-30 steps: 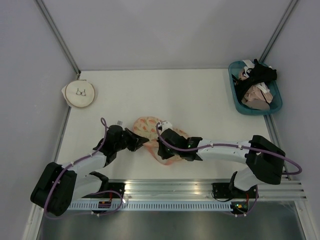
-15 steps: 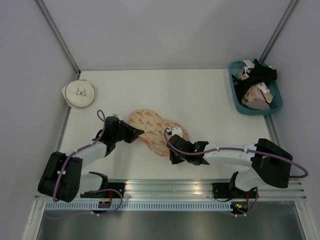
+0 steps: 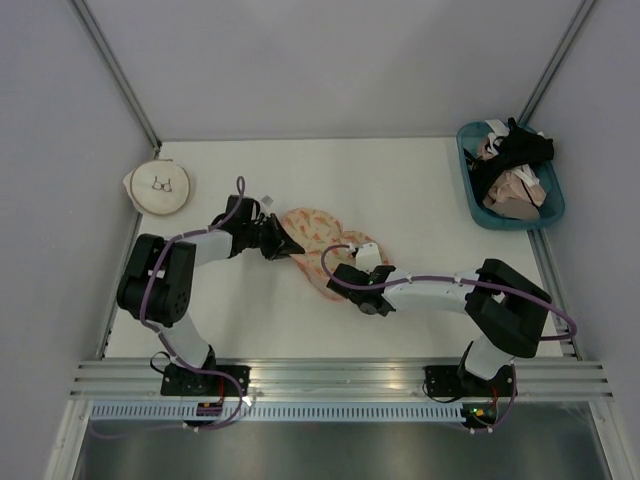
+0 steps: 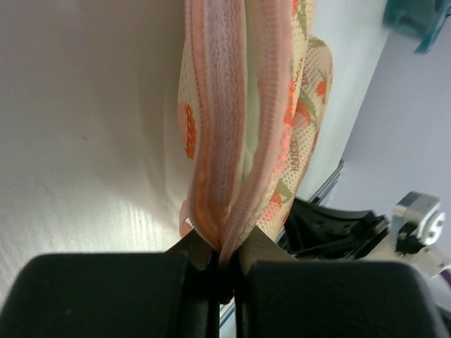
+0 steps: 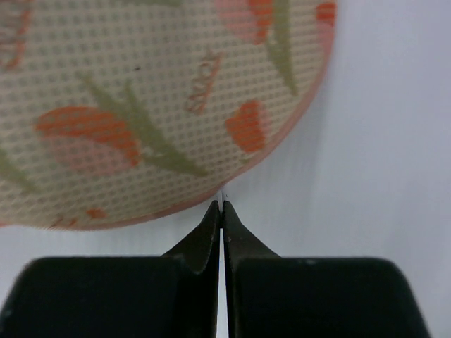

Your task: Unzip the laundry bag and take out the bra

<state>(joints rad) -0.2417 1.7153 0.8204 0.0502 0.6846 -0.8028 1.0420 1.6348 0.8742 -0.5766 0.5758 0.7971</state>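
Note:
The laundry bag (image 3: pixel 322 238), a peach oval pouch with orange prints, lies at mid-table. My left gripper (image 3: pixel 284 246) is shut on the bag's left end. In the left wrist view my left gripper (image 4: pixel 224 246) pinches the bag's two pink rim bands (image 4: pixel 211 134), and a pale strip shows between them. My right gripper (image 3: pixel 340 272) is shut with its tips touching the bag's near edge. In the right wrist view my right gripper (image 5: pixel 223 205) meets the bag's rim (image 5: pixel 176 105); I cannot tell if it pinches anything. The bra is not clearly in view.
A round cream pouch with a bra drawing (image 3: pixel 160 188) lies at the far left. A teal basket (image 3: pixel 505 226) with black and beige-pink garments stands at the far right. An aluminium rail (image 3: pixel 340 375) runs along the near edge. Walls close in three sides.
My left gripper has moved away from the rail and drawn the bag's left end with it. My right gripper has moved to the right and lower, along the bag's near edge.

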